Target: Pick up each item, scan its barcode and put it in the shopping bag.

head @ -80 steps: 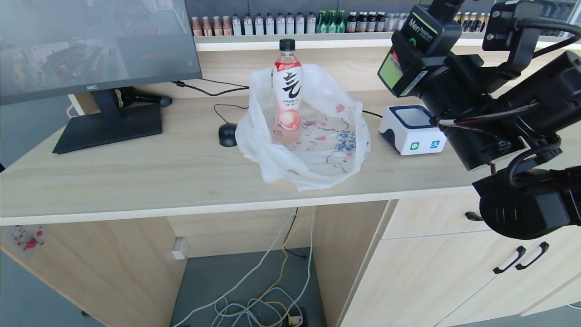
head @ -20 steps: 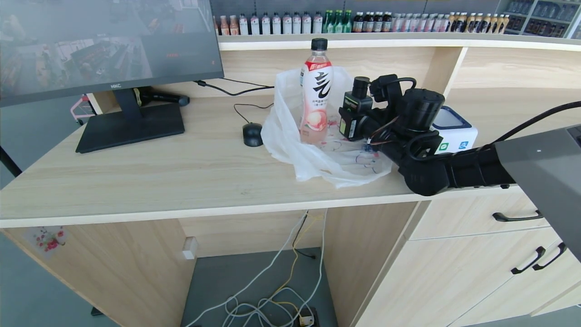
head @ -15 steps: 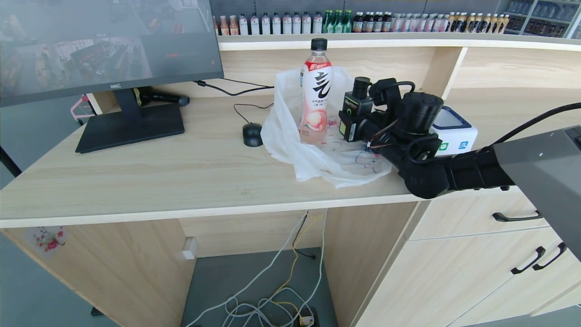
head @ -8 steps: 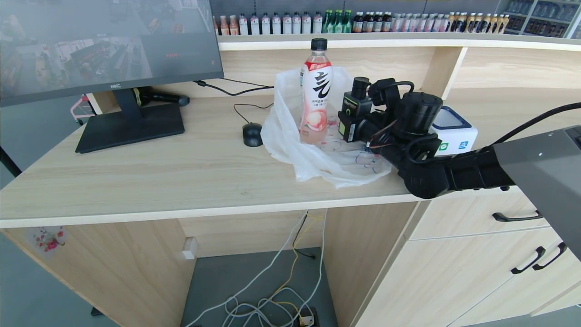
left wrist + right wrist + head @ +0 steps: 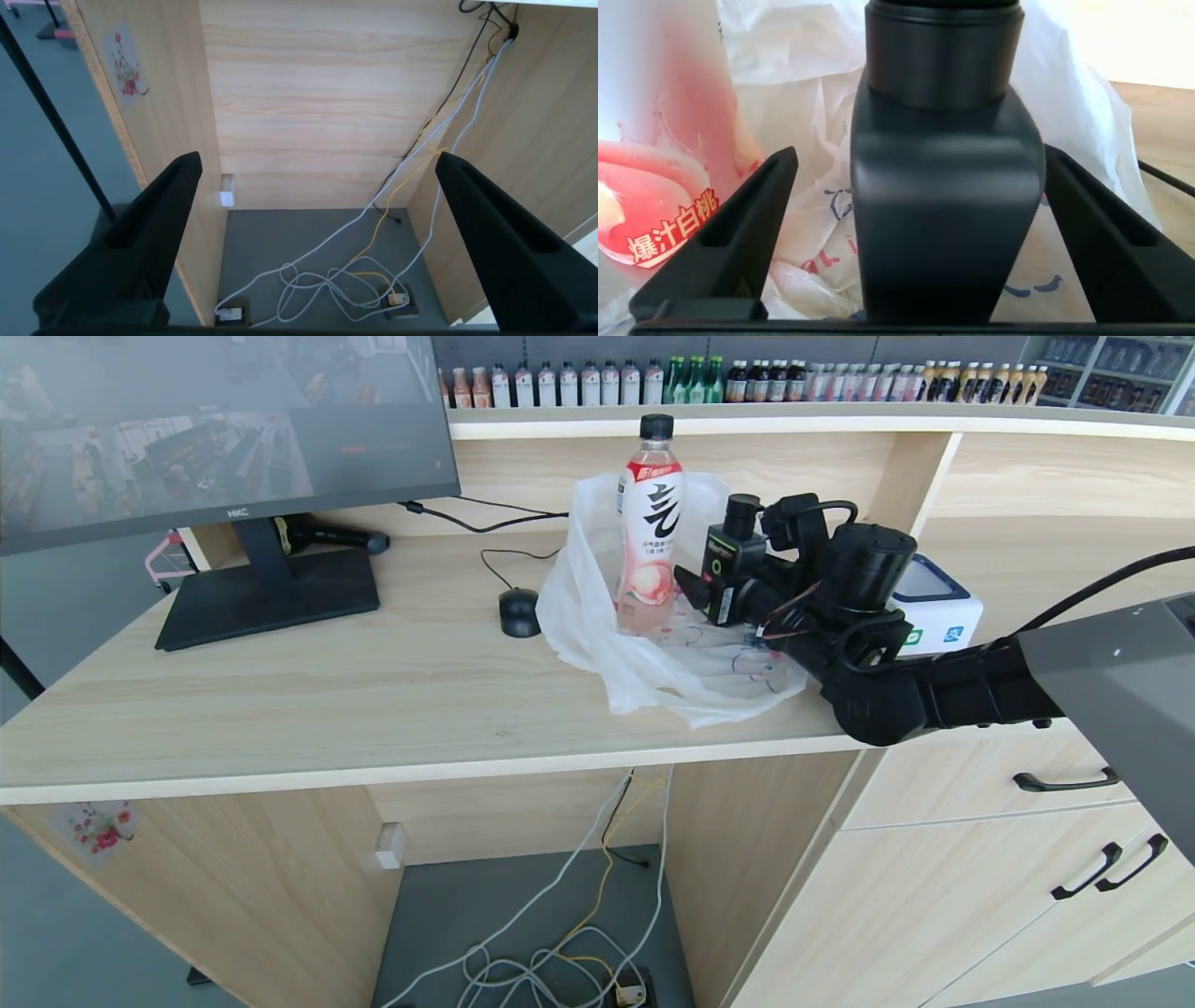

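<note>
Black bottle [image 5: 728, 560]: dark container with round cap, upright inside the shopping bag, right of the peach drink bottle and near it; base hidden by the gripper
White plastic shopping bag [image 5: 597, 635]: open-mouthed on the light wood counter [image 5: 373, 691], printed pattern on the film, crumpled around both bottles
Peach drink bottle [image 5: 649, 523]: clear pink, black cap, standing upright in the bag, taller than the bag's rim
Right gripper [image 5: 920, 159]: low inside the bag's mouth, reaching in from the robot's right; fingers [image 5: 719, 247] spread wide, one on each side of the black bottle
Bottle vs fingers: wrist view has the black bottle centred between the two fingers, bag film showing in the gap on each side, neither finger pressing on it; the peach drink bottle sits just outside one finger
Left gripper [image 5: 318, 168]: down below counter level, facing the wood panel under the counter, fingers [image 5: 140, 243] spread wide with nothing between them; loose cables [image 5: 336, 280] on the floor beyond
Scanner [image 5: 934, 607]: white and blue box on the counter behind the right arm, partly hidden by it
Rest: monitor [image 5: 215, 420] on a black stand at counter left, black mouse [image 5: 519, 612] just left of the bag, row of drinks [image 5: 747, 381] on the back shelf
</note>
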### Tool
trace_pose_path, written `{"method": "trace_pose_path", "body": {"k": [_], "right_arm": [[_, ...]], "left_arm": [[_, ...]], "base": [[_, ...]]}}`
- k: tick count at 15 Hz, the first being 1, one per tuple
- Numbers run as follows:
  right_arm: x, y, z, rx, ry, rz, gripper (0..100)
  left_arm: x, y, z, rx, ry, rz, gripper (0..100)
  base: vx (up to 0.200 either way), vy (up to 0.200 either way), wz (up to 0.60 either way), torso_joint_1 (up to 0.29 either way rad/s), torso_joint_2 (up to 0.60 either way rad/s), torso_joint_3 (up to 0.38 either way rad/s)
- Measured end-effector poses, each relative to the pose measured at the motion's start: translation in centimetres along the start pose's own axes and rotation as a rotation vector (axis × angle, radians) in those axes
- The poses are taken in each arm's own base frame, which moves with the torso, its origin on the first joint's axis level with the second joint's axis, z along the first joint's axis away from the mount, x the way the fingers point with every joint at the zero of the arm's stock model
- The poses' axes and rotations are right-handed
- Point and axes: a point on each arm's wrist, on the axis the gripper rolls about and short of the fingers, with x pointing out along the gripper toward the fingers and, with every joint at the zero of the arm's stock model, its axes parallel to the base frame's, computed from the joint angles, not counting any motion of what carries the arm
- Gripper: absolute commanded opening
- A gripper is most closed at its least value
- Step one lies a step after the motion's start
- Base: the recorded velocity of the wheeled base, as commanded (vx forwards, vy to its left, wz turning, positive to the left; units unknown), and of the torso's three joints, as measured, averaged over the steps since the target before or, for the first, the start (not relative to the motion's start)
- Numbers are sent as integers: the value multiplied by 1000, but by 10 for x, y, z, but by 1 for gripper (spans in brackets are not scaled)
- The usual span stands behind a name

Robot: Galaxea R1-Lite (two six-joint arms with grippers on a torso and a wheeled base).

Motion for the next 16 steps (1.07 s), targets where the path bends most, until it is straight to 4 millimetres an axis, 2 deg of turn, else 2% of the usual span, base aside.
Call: {"method": "trace_pose_path", "body": {"k": [5,10,13,16], "right_arm": [[-4,-1,6,0,-5,-2,100],[-21,-2,22,-1,-7,-4,100],[-45,-3,41,6,-5,-2,100],[-91,-4,62,32,1,-3,100]], "left_arm": [[0,0,0,0,0,0,100],[0,0,0,0,0,0,100],[0,0,0,0,0,0,100],[0,0,0,0,0,-1,100]], "base": [[0,0,0,0,0,0],[0,0,0,0,0,0],[0,0,0,0,0,0],[0,0,0,0,0,0]]}}
